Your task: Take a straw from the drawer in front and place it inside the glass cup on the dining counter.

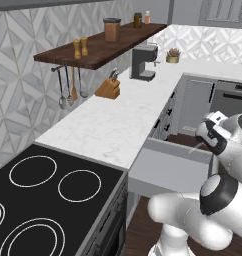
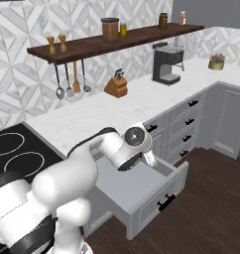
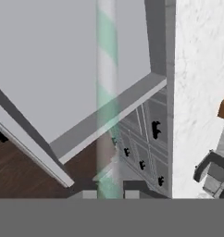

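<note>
The hand (image 3: 108, 193) is seen clamped on a pale green-and-white striped straw (image 3: 107, 69), which is held above the drawer (image 2: 156, 198). The drawer is pulled open beneath the marble desk (image 2: 122, 106), beside the black cooktop (image 1: 48, 200).

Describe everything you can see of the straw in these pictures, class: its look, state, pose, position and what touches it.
The straw is a long, thin tube striped in pale green and white, partly see-through. In the hand view it runs straight up from between the two dark finger tips of the gripper, which is shut on its lower end, and leaves the picture at the top. It is lifted clear above the pale grey floor of the open drawer and crosses its side wall. Nothing else touches it.
</note>
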